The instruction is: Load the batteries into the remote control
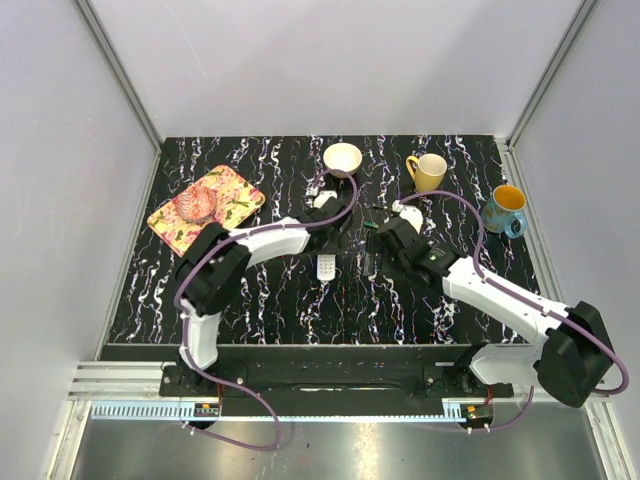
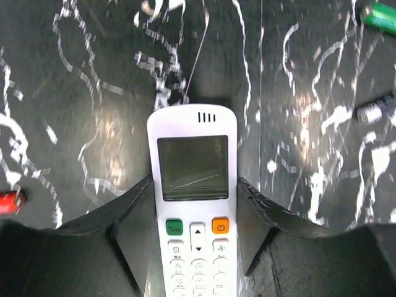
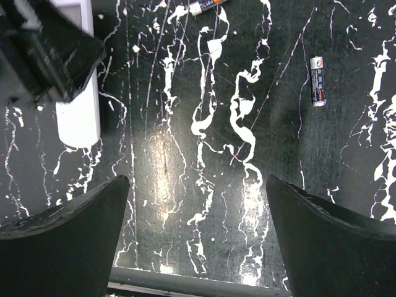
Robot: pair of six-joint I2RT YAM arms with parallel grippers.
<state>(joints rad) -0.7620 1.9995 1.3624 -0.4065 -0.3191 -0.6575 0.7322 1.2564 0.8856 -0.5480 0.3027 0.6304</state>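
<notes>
**Left pincer clamped on the remote, right one gaping**

I see the left pincer closed on the remote. Its two matte black, wedge-shaped fingers lie flush against the remote's long edges, one on each side, level with the bottom of the screen. The remote is a slim bar of smooth white plastic, face up. Its rounded end, with four short slots and a grey rectangular screen, sticks out past the fingertips. A green button, an orange button and rows of pale keys run back between the fingers toward the wrist. I cannot tell whether the remote rests on the table or hangs just off it. The table is glossy black, veined with white like marble.

Ahead of this pincer and to its right lie two thin cylinders, both well apart from the remote. The green battery is the farther one. The dark battery, with a pale end, lies nearer and tilted. Off to the left of the left finger sits a small shiny red piece.

The right pincer stands wide apart and holds nothing, with only bare veined tabletop between its broad dark fingers. Ahead and to its right lies a capped battery, a dark wrapper with a silvery tip. I cannot tell whether it is one of the other two. Ahead and to its left, the remote's rounded white end pokes out of the left pincer.
</notes>
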